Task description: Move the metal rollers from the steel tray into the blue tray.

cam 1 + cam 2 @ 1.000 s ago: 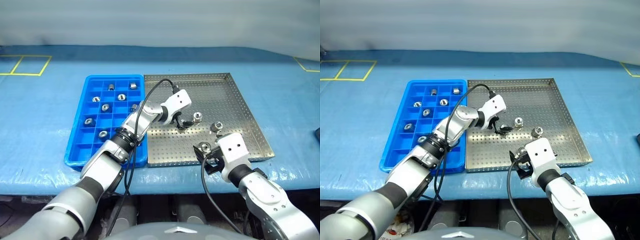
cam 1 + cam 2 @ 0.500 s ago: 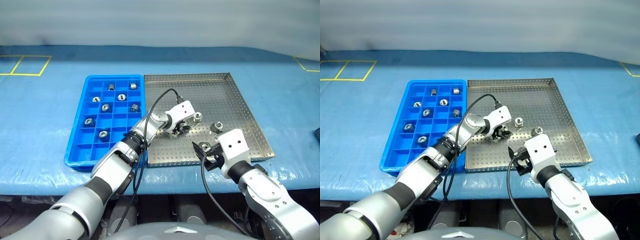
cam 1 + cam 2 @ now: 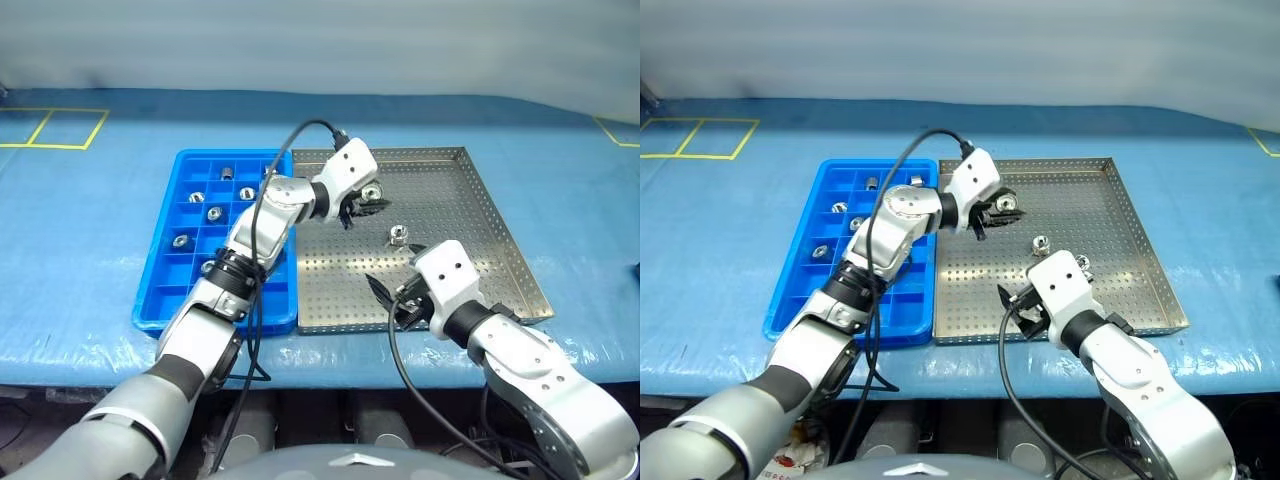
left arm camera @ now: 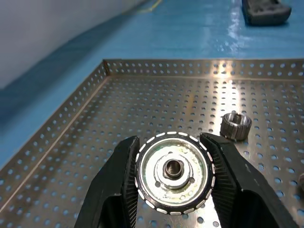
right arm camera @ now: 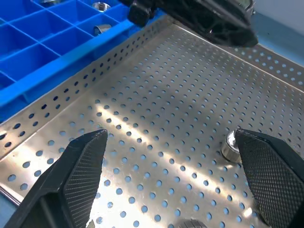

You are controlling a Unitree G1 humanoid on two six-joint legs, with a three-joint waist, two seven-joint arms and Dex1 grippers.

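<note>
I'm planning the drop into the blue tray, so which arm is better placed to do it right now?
Left. The left pincer is shut on a metal roller, raised over the steel tray close to the blue tray. The right pincer is open, holding nothing, farther from the blue tray.

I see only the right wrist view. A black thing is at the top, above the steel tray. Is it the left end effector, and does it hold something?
Observer: Yes, it is the left end effector, shut on one metal roller.
Operator: Is it already over the blue tray?
Observer: No, it hangs over the steel tray, not over the blue tray.
</note>
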